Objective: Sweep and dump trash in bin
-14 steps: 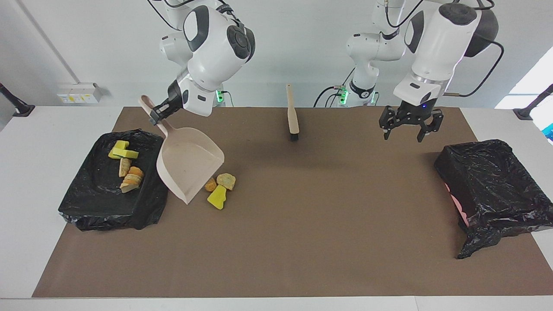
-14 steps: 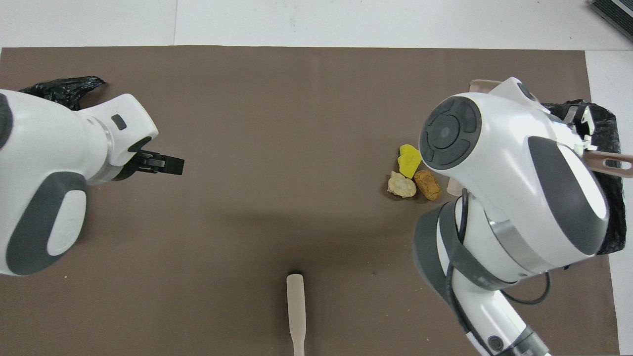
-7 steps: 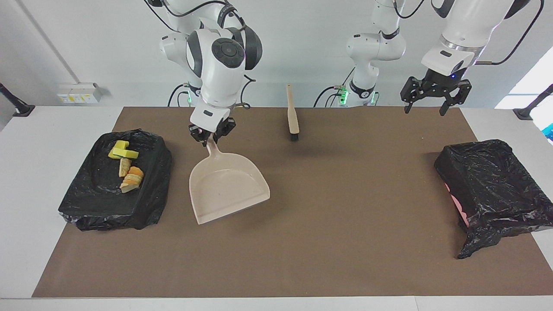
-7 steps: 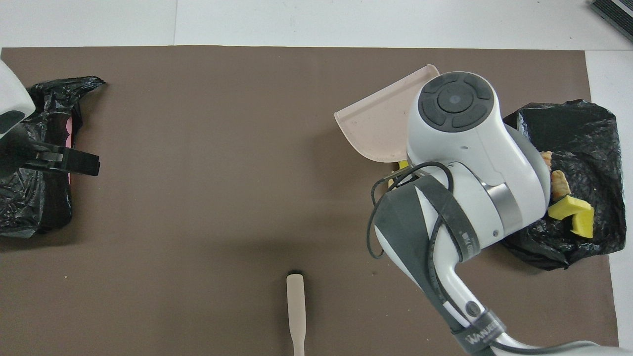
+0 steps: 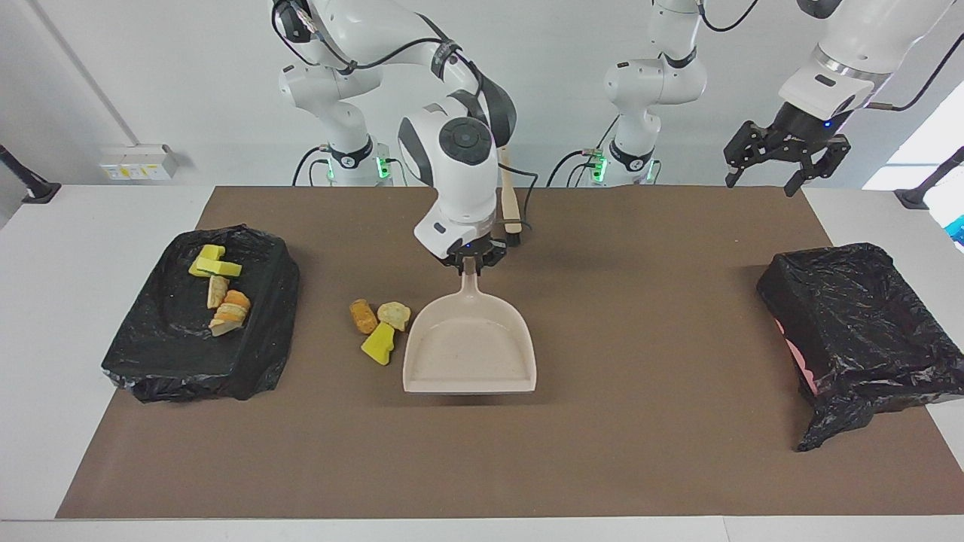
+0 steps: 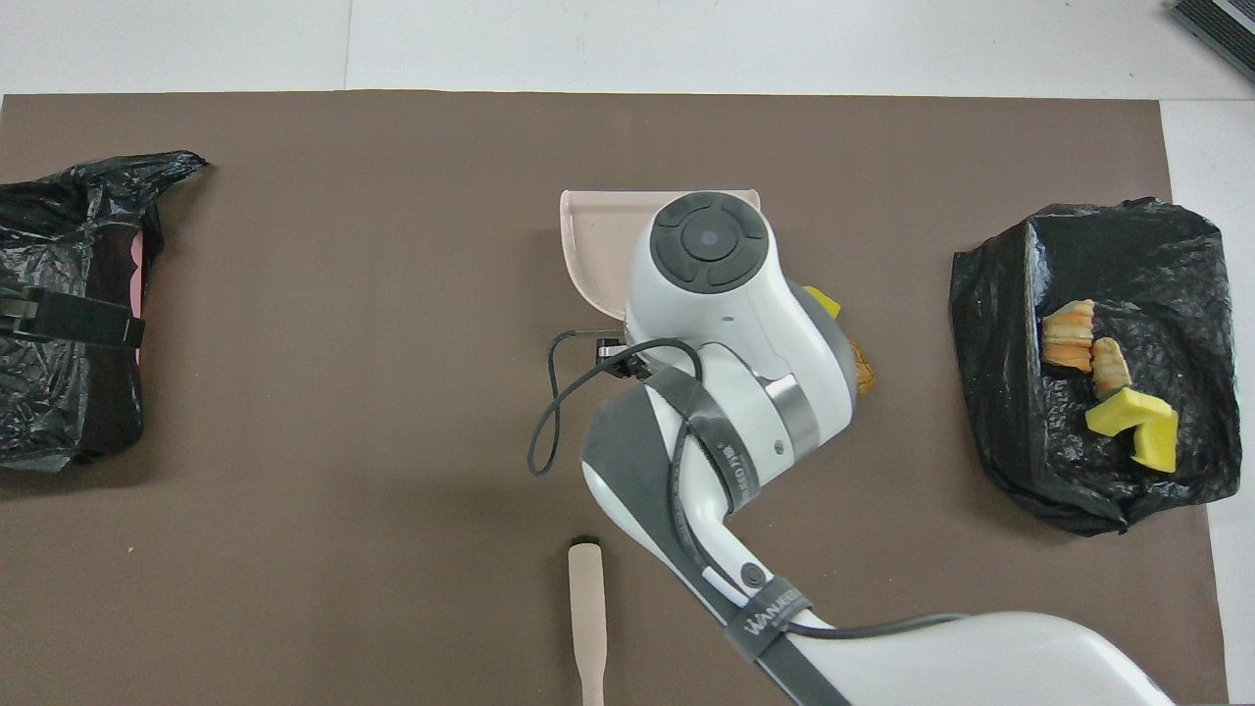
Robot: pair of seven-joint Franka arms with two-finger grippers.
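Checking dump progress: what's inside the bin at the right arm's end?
Inside the black-lined bin: four trash chunks, yellow sponge bits and tan-orange lumps, on the liner. Anything beneath the liner is hidden.

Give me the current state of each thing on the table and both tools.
Dustpan: empty, above the mat, handle held.
Right tool: shut on the dustpan handle.
Left tool: open, empty, raised.
Loose trash: three chunks beside the dustpan.
Bin: four chunks on it.
Brush: untouched.
Second bin: empty.
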